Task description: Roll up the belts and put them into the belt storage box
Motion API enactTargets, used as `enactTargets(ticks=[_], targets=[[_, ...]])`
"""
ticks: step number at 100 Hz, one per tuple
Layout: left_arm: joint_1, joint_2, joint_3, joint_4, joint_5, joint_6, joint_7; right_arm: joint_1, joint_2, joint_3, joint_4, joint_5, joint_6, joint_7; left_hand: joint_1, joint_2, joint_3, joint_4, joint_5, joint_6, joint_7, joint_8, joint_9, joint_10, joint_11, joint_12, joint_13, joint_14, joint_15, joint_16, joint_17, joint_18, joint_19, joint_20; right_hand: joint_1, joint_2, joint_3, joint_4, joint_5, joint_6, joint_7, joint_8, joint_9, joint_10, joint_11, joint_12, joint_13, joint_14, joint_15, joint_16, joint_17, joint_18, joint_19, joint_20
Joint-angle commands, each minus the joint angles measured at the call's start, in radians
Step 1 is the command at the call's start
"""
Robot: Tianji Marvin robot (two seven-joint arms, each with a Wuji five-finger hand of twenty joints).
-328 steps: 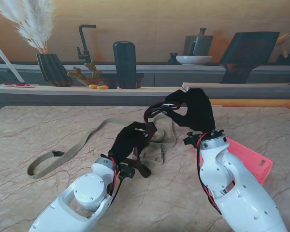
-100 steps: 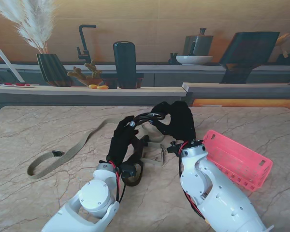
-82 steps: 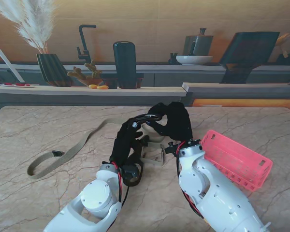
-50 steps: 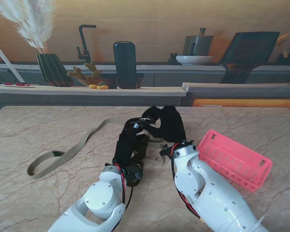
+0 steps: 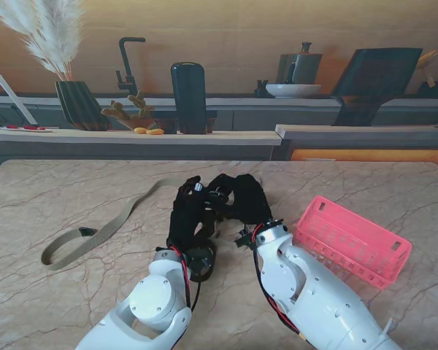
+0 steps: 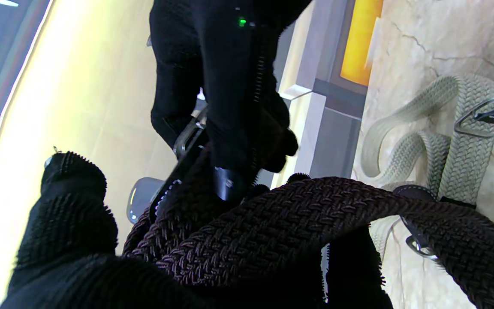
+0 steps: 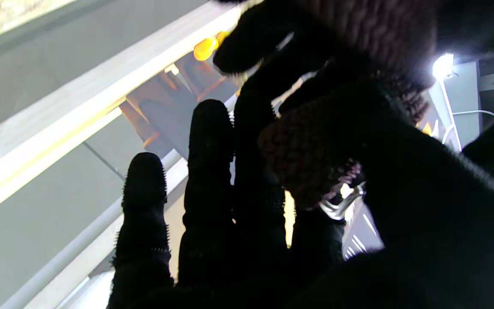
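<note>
Dark brown braided woven belt [image 6: 272, 219]: held above the middle of the beige marble-patterned desk [image 5: 44, 197], partly coiled, between both hands; its silver metal buckle [image 7: 341, 206] shows beside the right hand's fingers in the right wrist view.

Left hand [image 5: 186, 215], black-gloved, five fingers: more than half open, closing on the brown belt, which runs across its palm in the left wrist view.

Right hand [image 5: 244, 200], black-gloved: fingers curled onto the same belt, touching the left hand at the fingertips.

Khaki woven fabric belt [image 5: 106, 230]: lying flat on the desk, stretching from a looped end on the left toward the hands; its folded end with a metal buckle [image 6: 485, 116] rests on the desk beneath the hands.

Pink plastic lattice storage basket [image 5: 350, 240]: on the desk to the right, just beside the right forearm, tilted diagonally; no belt seen inside.
</note>
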Motion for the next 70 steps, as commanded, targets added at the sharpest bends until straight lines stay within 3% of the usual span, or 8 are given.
enactTargets(ticks=[1,5,9,20,34,40,43,70], targets=[[-0.003,-0.016,0.006,-0.018,0.006,0.001,-0.001,-0.005,-0.011,-0.024,0.010,-0.005,-0.015,0.016,0.044,-0.057,0.034,0.025,0.019,-0.028,0.054,0.019,0.044,-0.042,0.044,0.011,0.042,-0.040,0.027,-0.001,0.030,-0.046,0.042,0.022,0.059,0.059,0.058,0.065,0.086,-0.128,0.116,0.004,0.017,-0.015,0.016,0.000,-0.029,-0.033,0.007,-0.007,-0.011,0.001,0.025,-0.015],[-0.004,-0.017,0.007,-0.018,0.005,0.006,0.002,-0.003,-0.012,-0.029,0.015,-0.001,-0.021,0.022,0.058,-0.062,0.054,0.025,0.018,-0.027,0.064,0.022,0.056,-0.046,0.053,0.012,0.055,-0.042,0.037,0.000,0.042,-0.048,0.051,0.025,0.058,0.058,0.058,0.064,0.086,-0.131,0.116,0.004,0.019,-0.015,0.015,0.000,-0.028,-0.031,0.004,-0.008,-0.010,0.001,0.025,-0.015],[-0.006,-0.018,0.008,-0.017,0.003,0.010,0.005,0.000,-0.012,-0.034,0.020,0.001,-0.026,0.028,-0.042,-0.121,0.338,-0.001,0.014,-0.023,0.089,0.016,0.069,-0.048,0.061,0.012,0.066,-0.041,0.046,-0.003,0.050,-0.046,0.063,0.024,0.057,0.059,0.059,0.064,0.087,-0.133,0.116,0.005,0.019,-0.016,0.014,0.000,-0.028,-0.031,0.003,-0.009,-0.010,0.001,0.025,-0.016],[-0.012,-0.024,0.012,-0.017,-0.003,0.033,0.017,0.008,-0.012,-0.045,0.032,-0.001,-0.039,0.032,0.059,-0.080,0.420,0.003,0.018,-0.021,0.121,0.028,0.092,-0.054,0.083,0.016,0.090,-0.043,0.071,0.000,0.074,-0.060,0.079,0.030,0.052,0.063,0.058,0.062,0.085,-0.145,0.115,0.006,0.019,-0.020,0.011,0.000,-0.027,-0.031,-0.001,-0.011,-0.008,0.002,0.025,-0.016],[-0.026,-0.031,0.015,-0.012,0.015,0.058,0.042,0.010,-0.008,-0.048,0.035,-0.013,-0.050,0.036,0.244,0.069,0.372,0.006,0.057,-0.031,0.221,0.058,0.140,-0.074,0.122,0.017,0.123,-0.051,0.116,-0.001,0.095,-0.068,0.118,0.042,0.052,0.069,0.055,0.060,0.080,-0.158,0.115,0.012,0.016,-0.017,0.008,0.003,-0.028,-0.024,-0.007,-0.012,-0.011,0.003,0.024,-0.017],[-0.029,-0.034,0.016,-0.012,0.021,0.055,0.050,0.007,-0.002,-0.045,0.030,-0.020,-0.051,0.048,0.533,0.136,0.038,-0.003,0.084,-0.051,0.295,0.026,0.180,-0.090,0.134,0.019,0.136,-0.051,0.127,-0.002,0.100,-0.058,0.130,0.044,0.057,0.075,0.049,0.058,0.073,-0.152,0.114,0.018,0.006,-0.008,0.011,0.013,-0.034,-0.021,-0.012,-0.013,-0.013,0.006,0.023,-0.017],[-0.029,-0.034,0.016,-0.013,0.024,0.054,0.053,0.005,0.002,-0.042,0.027,-0.024,-0.051,0.056,0.615,0.148,-0.009,-0.006,0.092,-0.060,0.320,0.025,0.206,-0.095,0.127,0.053,0.141,-0.052,0.130,-0.001,0.101,-0.056,0.134,0.046,0.059,0.078,0.048,0.058,0.069,-0.145,0.112,0.020,0.001,-0.004,0.011,0.015,-0.037,-0.018,-0.014,-0.013,-0.014,0.008,0.022,-0.017],[-0.016,-0.020,-0.002,-0.039,0.077,0.034,0.045,-0.048,0.045,0.030,-0.042,-0.064,-0.035,0.144,0.627,0.121,0.142,-0.019,0.127,-0.098,0.419,0.058,0.271,-0.087,0.110,0.088,0.159,-0.045,0.132,-0.004,0.108,-0.029,0.136,0.047,-0.025,0.059,0.061,0.069,-0.127,-0.028,-0.114,0.134,-0.240,0.052,-0.030,0.062,-0.142,0.006,-0.078,-0.017,-0.030,-0.008,-0.009,0.002]])
